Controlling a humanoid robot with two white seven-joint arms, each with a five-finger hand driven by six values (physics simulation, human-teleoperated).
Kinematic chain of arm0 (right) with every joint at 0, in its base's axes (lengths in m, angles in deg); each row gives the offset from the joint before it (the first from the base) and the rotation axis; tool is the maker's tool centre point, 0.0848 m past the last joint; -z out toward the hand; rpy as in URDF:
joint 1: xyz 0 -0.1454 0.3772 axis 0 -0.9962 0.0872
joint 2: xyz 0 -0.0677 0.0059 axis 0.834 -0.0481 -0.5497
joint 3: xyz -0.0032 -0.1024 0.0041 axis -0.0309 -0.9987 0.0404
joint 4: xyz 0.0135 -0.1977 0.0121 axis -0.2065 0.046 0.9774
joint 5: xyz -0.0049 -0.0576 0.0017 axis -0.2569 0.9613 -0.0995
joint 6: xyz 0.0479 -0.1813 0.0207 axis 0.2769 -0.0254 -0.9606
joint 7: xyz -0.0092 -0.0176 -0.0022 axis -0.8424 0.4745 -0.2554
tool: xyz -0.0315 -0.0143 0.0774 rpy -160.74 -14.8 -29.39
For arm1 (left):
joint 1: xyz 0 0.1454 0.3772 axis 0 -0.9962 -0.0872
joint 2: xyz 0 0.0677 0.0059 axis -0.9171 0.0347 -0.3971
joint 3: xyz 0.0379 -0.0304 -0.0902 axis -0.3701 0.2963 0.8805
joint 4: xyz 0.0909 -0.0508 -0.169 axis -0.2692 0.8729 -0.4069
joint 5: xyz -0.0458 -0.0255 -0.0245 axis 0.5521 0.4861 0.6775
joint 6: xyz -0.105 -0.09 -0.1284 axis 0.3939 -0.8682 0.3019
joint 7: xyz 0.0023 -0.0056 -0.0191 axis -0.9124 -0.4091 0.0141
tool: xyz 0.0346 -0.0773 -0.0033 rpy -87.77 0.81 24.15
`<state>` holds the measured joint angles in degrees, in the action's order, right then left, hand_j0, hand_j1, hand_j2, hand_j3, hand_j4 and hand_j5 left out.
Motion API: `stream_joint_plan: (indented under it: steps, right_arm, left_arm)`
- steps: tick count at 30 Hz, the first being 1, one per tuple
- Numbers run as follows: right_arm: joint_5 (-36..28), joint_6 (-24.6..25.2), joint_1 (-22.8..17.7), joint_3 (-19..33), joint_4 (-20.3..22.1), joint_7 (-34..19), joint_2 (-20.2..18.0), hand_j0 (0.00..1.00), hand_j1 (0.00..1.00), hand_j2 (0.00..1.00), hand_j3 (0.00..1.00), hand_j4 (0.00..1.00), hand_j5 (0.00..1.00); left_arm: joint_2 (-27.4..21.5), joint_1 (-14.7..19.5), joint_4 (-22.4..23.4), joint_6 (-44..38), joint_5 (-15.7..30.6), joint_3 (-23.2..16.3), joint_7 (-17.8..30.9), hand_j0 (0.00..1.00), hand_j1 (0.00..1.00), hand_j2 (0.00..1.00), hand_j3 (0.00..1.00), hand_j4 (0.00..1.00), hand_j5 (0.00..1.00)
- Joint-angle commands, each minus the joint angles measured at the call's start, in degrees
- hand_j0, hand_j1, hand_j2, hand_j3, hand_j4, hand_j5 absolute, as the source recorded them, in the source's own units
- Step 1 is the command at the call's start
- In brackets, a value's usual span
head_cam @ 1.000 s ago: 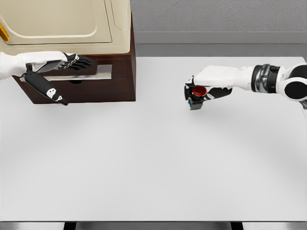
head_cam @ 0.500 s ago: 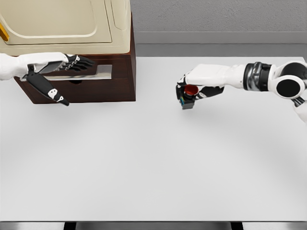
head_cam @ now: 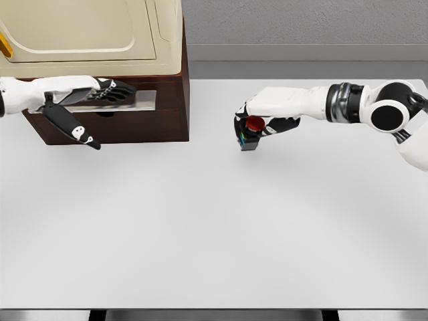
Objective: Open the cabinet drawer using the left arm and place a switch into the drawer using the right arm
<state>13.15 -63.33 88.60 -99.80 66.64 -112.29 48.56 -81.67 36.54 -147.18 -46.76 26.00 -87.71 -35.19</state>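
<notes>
white desk point(head_cam: 200, 227), grey wall behind. right hand point(head_cam: 257, 120) grasping switch point(head_cam: 250, 131) above desk, carry step. drawer point(head_cam: 114, 101) far to its left, under left hand point(head_cam: 107, 90), fingers relaxed. next: move switch over drawer, release.

Red-buttoned switch point(head_cam: 252, 129), drawer point(head_cam: 114, 101) open

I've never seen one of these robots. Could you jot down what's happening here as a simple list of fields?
Setting: white table, simulator render
Cabinet: brown cabinet at far left, cream appliance on top
Drawer: drawer seems open
Left hand: left hand at the drawer, fingers extended
Right hand: right hand holds the switch, red-buttoned, right of the cabinet
</notes>
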Motion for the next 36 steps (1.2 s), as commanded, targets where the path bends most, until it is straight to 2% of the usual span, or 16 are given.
stream_joint_plan:
  steps: [1,22,36]
  right_arm:
    - [-0.22,0.09,0.0,-0.15,-0.44,0.02,0.26,0.5,0.5,0.5,0.5,0.5,0.5]
    - [-0.22,0.09,1.14,-1.2,-0.79,0.02,0.7,0.5,0.5,0.5,0.5,0.5,0.5]
    - [-0.22,0.09,1.41,-1.11,-0.7,0.02,0.7,0.5,0.5,0.5,0.5,0.5,0.5]
  left_arm:
    - [0.07,0.0,-0.04,-0.01,0.24,0.07,-0.01,1.0,1.0,1.0,1.0,1.0,1.0]
    - [-0.29,-1.67,-0.75,0.17,0.68,0.07,-0.01,1.0,1.0,1.0,1.0,1.0,1.0]
    - [-2.48,-2.46,-3.47,0.08,1.03,-0.19,-0.01,1.0,1.0,1.0,1.0,1.0,1.0]
